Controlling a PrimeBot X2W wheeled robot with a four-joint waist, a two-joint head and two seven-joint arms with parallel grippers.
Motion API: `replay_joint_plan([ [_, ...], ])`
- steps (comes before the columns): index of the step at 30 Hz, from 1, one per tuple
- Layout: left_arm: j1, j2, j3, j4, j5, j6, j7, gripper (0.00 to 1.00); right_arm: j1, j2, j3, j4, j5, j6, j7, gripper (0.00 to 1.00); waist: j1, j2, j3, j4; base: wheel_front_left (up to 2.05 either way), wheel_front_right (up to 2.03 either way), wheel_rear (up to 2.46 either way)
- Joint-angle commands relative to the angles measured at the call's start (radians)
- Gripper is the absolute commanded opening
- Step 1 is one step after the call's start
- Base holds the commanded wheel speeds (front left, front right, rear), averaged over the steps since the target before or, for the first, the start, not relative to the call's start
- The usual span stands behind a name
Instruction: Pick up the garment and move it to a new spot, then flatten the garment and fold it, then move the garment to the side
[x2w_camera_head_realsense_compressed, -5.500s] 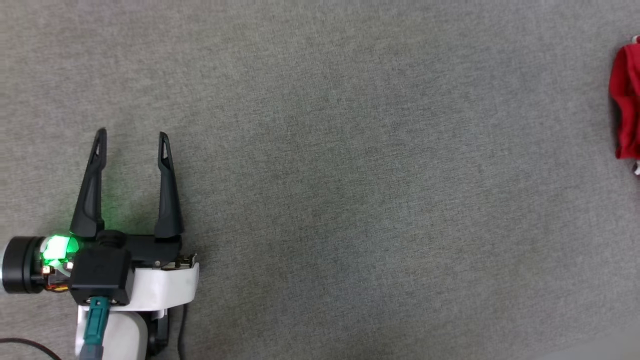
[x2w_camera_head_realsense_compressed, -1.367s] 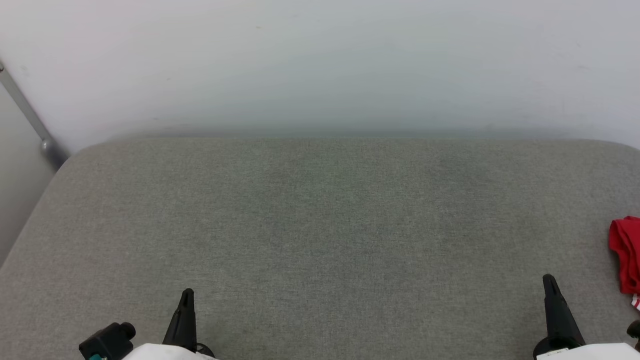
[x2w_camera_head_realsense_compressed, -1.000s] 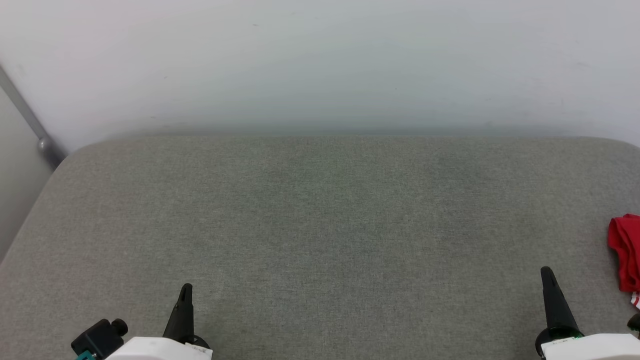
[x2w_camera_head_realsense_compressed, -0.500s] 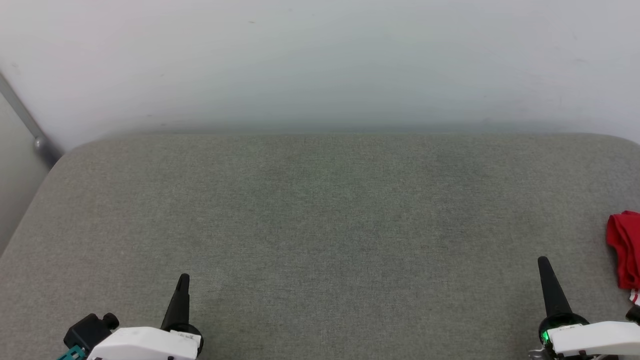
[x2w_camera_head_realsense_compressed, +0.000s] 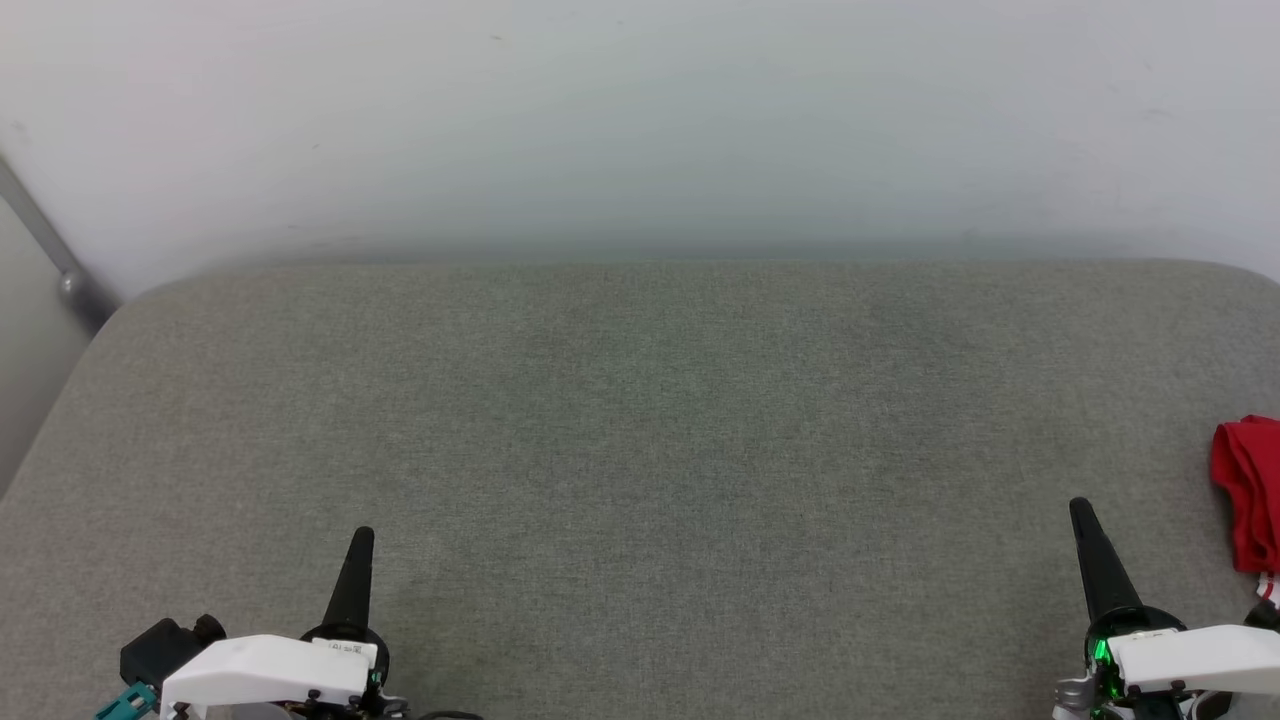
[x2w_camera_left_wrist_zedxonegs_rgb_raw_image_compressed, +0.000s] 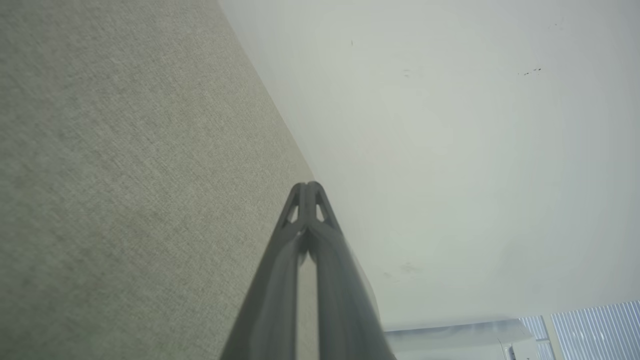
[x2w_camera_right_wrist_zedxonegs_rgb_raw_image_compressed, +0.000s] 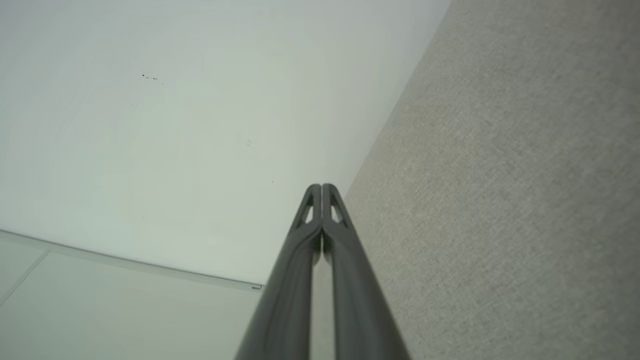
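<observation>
The red garment (x2w_camera_head_realsense_compressed: 1248, 490) lies folded at the far right edge of the grey surface, cut off by the frame; a bit of white trim shows at its lower end. My right gripper (x2w_camera_head_realsense_compressed: 1081, 507) stands shut and empty at the lower right, a short way left of the garment. At the lower left my left gripper (x2w_camera_head_realsense_compressed: 363, 536) is shut too, with nothing held. The left wrist view shows the left gripper (x2w_camera_left_wrist_zedxonegs_rgb_raw_image_compressed: 308, 185) with both fingers pressed together. The right gripper (x2w_camera_right_wrist_zedxonegs_rgb_raw_image_compressed: 321, 186) in its own wrist view looks the same.
The grey fabric surface (x2w_camera_head_realsense_compressed: 640, 420) stretches wide between the grippers. A white wall (x2w_camera_head_realsense_compressed: 640, 120) rises behind its far edge. A grey metal bar (x2w_camera_head_realsense_compressed: 50, 255) slants down at the far left, where the surface's corner rounds off.
The head camera has tilted from looking straight down to looking forward at the wall. Both grippers have closed and over the last second have risen slightly into view. The garment stays at the right.
</observation>
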Motion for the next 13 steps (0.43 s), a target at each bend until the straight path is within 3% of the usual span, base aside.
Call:
replay_joint_plan([
  [1, -0.026, 0.002, 0.007, -0.001, -0.032, -0.010, 0.009, 0.00, -0.030, -0.007, -0.002, -0.001, 0.030, 0.000, 0.008, 0.00, 0.0000, -0.0001, 0.001, -0.001, 0.00, 0.00, 0.00],
  [13, -0.049, -0.002, 0.025, 0.013, -0.135, -0.025, 0.034, 0.00, -0.053, -0.006, -0.005, 0.016, 0.121, 0.000, 0.035, 0.00, 0.0000, -0.0001, 0.007, -0.005, 0.00, 0.00, 0.00],
])
